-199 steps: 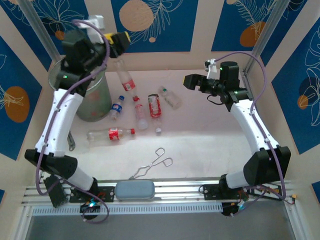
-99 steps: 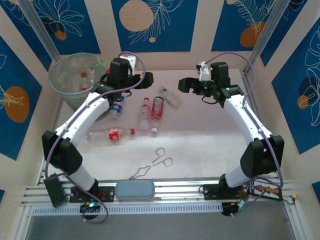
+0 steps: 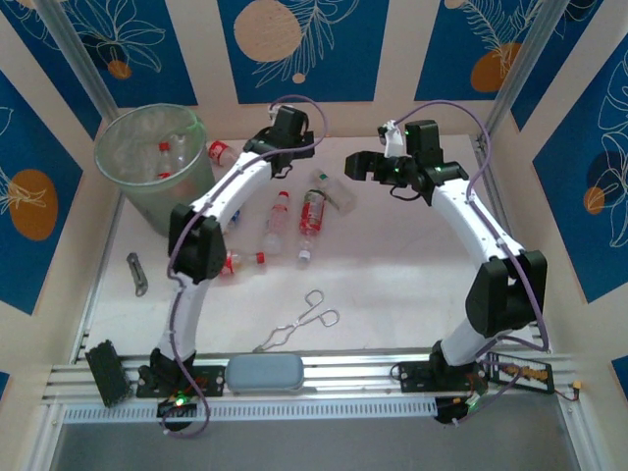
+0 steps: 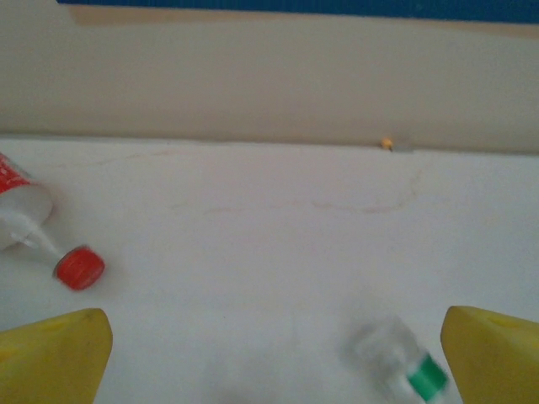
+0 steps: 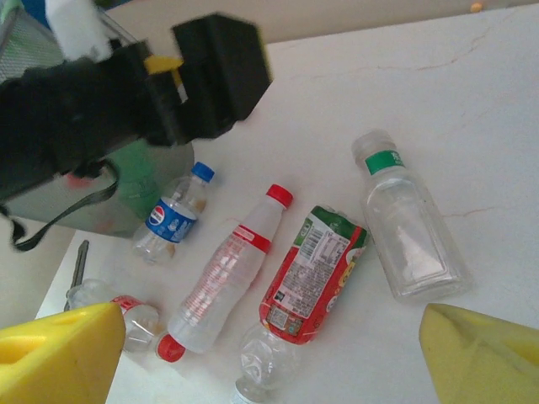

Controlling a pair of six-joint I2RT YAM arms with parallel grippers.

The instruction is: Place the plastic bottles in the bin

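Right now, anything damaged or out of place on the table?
The red-and-green-labelled bottle looks crushed, its label wrinkled. Metal tongs lie on the table nearer the front, though they are no bottle.

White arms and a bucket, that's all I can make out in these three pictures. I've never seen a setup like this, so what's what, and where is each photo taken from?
These are two robot arms bolted at the near edge of a table, each ending in a two-finger pincer. The wide picture comes from a fixed camera above and behind them. The other two come from cameras on the wrists, so the yellow shapes in their bottom corners are that arm's own fingers. On the table lie plastic bottles, among them a blue-labelled bottle and a green-capped bottle, plus metal tongs; a grey pad sits between the arms' bases. The round bin at the far left holds a few bottles. The left pincer and the right pincer are both open and hold nothing.
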